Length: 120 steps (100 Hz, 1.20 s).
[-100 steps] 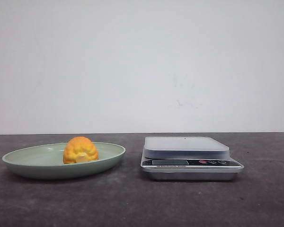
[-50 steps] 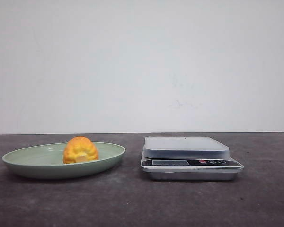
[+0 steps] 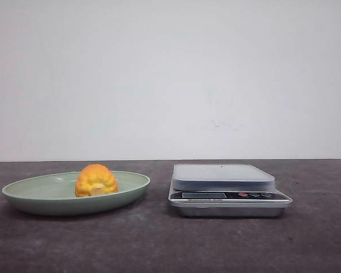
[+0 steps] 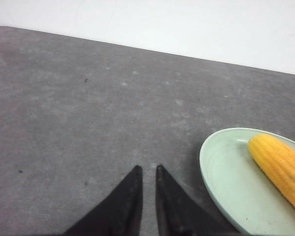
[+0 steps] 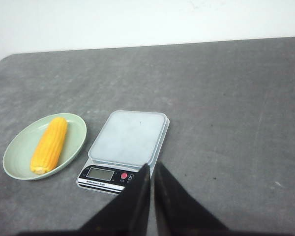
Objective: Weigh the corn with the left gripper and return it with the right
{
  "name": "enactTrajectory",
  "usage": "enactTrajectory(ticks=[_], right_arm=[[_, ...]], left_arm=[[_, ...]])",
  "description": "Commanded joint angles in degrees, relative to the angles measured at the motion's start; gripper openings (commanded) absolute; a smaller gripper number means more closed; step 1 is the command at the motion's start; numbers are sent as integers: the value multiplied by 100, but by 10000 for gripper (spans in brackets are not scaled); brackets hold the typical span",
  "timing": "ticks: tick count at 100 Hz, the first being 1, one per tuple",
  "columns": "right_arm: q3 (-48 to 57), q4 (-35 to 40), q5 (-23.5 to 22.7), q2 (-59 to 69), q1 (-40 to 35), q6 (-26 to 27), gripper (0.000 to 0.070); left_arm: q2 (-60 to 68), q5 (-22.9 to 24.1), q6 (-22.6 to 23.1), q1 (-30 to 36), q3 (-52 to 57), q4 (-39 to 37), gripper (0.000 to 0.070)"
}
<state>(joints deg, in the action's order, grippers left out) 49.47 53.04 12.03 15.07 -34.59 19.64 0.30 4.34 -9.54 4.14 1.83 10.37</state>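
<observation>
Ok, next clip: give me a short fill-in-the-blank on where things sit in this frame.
1. The corn lies in the green ____.
2. The platform of the scale holds ____.
3. In the front view, the plate sits to the ____ of the scale.
4. The left hand has its fingers nearly ____, gripping nothing.

Missing words: plate; nothing; left; closed

No words or numbers clear enough to read, tiny print on the scale (image 3: 229, 196) front too blurry, its screen (image 5: 100, 173) blank
</observation>
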Motion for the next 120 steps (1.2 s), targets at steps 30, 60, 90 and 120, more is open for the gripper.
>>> enactTrajectory(ticks=[30, 60, 90, 120], right_arm=[[79, -70, 4, 7, -42, 50, 7], [79, -70, 4, 7, -42, 50, 7], [76, -90, 514, -2, 94, -354, 7], [-1207, -2052, 435, -437, 1801, -822, 7]], left_arm=[[-11, -11, 98, -4, -103, 28, 0], [-11, -11, 96, -4, -103, 28, 0], [-11, -11, 96, -4, -103, 28, 0], [-11, -11, 96, -4, -103, 28, 0]])
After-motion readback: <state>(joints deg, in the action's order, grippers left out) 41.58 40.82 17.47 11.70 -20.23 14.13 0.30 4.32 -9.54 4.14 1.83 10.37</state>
